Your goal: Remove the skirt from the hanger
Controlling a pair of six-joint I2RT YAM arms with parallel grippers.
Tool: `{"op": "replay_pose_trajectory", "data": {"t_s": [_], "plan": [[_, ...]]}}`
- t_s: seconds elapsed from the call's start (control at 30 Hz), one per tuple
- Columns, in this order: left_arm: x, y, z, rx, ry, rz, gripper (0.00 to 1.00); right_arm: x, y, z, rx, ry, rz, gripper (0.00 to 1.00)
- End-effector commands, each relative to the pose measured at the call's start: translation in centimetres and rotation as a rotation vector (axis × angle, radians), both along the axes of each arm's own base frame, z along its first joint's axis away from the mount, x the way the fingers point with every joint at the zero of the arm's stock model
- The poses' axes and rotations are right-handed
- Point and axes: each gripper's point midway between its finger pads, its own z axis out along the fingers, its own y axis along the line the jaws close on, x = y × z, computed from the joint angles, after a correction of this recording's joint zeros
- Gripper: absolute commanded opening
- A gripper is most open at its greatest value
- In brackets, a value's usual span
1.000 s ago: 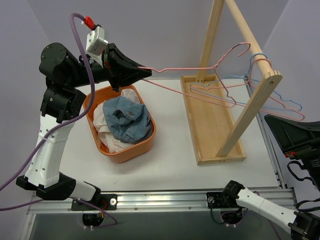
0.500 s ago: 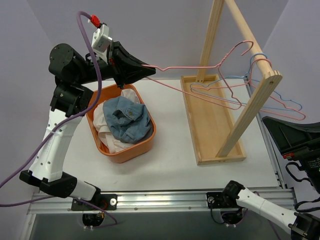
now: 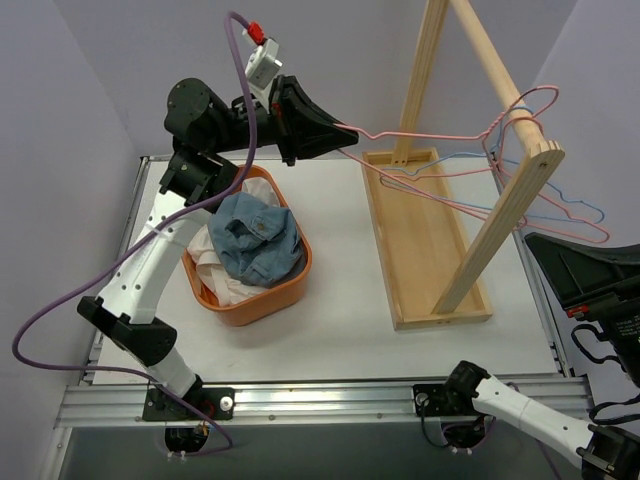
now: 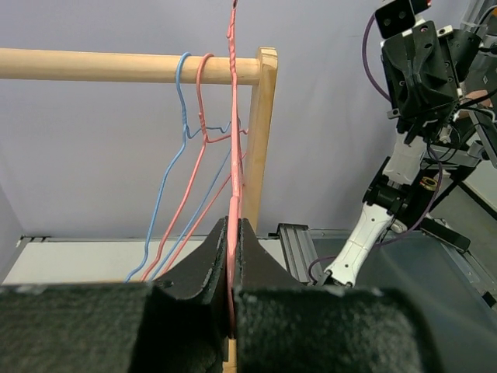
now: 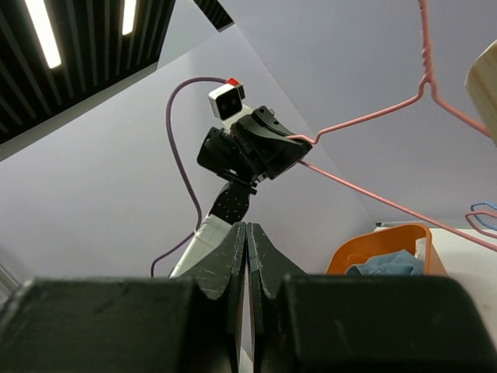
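The blue denim skirt (image 3: pixel 258 240) lies crumpled in the orange basket (image 3: pixel 292 288), off any hanger; it also shows in the right wrist view (image 5: pixel 388 264). My left gripper (image 3: pixel 350 135) is shut on the corner of a bare pink wire hanger (image 3: pixel 430 135) and holds it high, above the table. The hanger's hook reaches the near end of the wooden rail (image 3: pixel 515 95). In the left wrist view the jaws (image 4: pixel 233 221) pinch the pink hanger wire (image 4: pixel 231 116) in front of the rail (image 4: pixel 116 64). My right gripper (image 5: pixel 247 229) is shut and empty at the right edge (image 3: pixel 545 245).
A wooden rack (image 3: pixel 500 215) stands on a tray base (image 3: pixel 400 260) at the right. A blue hanger (image 3: pixel 575 205) and another pink hanger (image 3: pixel 440 190) hang from its rail. White cloth (image 3: pixel 205 250) lies under the skirt in the basket.
My left arm has swung right with the pink hanger. The hanger's hook has moved from left of the rail to its near end. The right arm has not moved.
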Motion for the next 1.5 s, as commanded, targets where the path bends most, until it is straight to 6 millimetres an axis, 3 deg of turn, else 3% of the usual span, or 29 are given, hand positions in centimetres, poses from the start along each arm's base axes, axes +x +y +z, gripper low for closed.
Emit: {"op": "replay_pose_trajectory", "data": {"t_s": [0.0, 0.33, 0.63, 1.0, 1.13, 1.3, 1.47], "plan": [[-0.7, -0.5, 1.9, -0.046, -0.045, 0.002, 0.02, 0.2, 0.0, 1.0, 0.026, -0.026, -0.009, 0.0], [0.6, -3.5, -1.0, -0.004, 0.067, 0.003, 0.02, 0.7, 0.2, 0.2, 0.012, 0.001, -0.021, 0.0], [0.6, -3.1, -3.0, 0.013, 0.169, 0.036, 0.02, 1.1, -0.1, -0.6, -0.001, 0.028, -0.044, 0.0], [0.6, -3.2, -7.5, 0.089, 0.24, 0.041, 0.02, 3.1, 0.8, -3.1, -0.062, 0.118, -0.087, 0.0], [0.6, -3.0, -9.0, 0.118, 0.278, 0.055, 0.12, 4.4, 1.4, -4.9, -0.121, 0.167, -0.121, 0.0], [0.6, -2.8, -10.6, 0.144, 0.316, 0.074, 0.42, 6.4, 1.9, -7.8, -0.202, 0.249, -0.187, 0.0], [0.2, -2.0, -12.3, 0.175, 0.36, 0.109, 0.63, 7.5, 1.9, -10.0, -0.229, 0.309, -0.228, 0.0]]}}
